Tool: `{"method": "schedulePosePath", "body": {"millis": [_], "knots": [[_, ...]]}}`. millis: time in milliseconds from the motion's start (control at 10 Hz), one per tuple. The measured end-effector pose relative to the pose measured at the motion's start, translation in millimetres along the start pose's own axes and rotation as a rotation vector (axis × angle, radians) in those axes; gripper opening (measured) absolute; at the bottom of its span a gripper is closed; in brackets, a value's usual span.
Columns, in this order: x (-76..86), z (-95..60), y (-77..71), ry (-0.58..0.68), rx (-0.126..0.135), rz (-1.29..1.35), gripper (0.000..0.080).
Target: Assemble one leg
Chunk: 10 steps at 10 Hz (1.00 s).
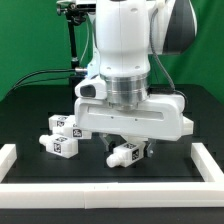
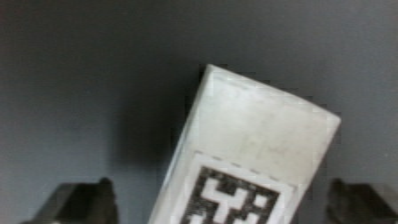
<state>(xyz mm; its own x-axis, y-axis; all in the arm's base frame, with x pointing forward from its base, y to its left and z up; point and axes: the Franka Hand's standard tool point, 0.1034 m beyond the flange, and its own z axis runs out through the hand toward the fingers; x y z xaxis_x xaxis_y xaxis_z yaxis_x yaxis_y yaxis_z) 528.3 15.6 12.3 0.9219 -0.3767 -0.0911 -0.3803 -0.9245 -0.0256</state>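
A small white leg (image 1: 124,156) with a black-and-white tag lies near the middle of the black table in the exterior view. My gripper (image 1: 129,151) is down over it, with one dark finger on each side. In the wrist view the leg (image 2: 249,140) fills the middle, tilted, with its tag at the end nearest the gripper (image 2: 222,208). Dark gaps show between the leg and both fingers (image 2: 82,203), so the jaws are open and do not touch it. I cannot tell whether the leg rests on the table.
Three more tagged white legs (image 1: 62,126) (image 1: 61,144) lie close together on the exterior view's left. A raised white rim (image 1: 110,191) borders the table at the front and both sides. A black frame (image 1: 72,40) stands at the back.
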Motion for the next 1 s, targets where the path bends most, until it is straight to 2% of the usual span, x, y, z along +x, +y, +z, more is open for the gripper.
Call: {"method": "schedulePosePath", "body": {"millis": [200, 500, 600, 700, 800, 900, 1000], "knots": [[0.1, 0.0, -0.1, 0.000, 0.000, 0.000, 0.0281], [1.2, -0.4, 1.1, 0.001, 0.000, -0.003, 0.0282], [10.2, -6.9, 9.7, -0.015, -0.007, -0.005, 0.0282], [25.6, -19.5, 19.1, -0.019, -0.011, 0.011, 0.0282], [34.2, -31.0, 26.9, -0.014, -0.012, 0.022, 0.0282], [36.5, -38.7, 33.6, -0.014, -0.014, 0.037, 0.0282], [35.6, -37.7, 34.4, -0.016, -0.015, 0.038, 0.0284]]}}
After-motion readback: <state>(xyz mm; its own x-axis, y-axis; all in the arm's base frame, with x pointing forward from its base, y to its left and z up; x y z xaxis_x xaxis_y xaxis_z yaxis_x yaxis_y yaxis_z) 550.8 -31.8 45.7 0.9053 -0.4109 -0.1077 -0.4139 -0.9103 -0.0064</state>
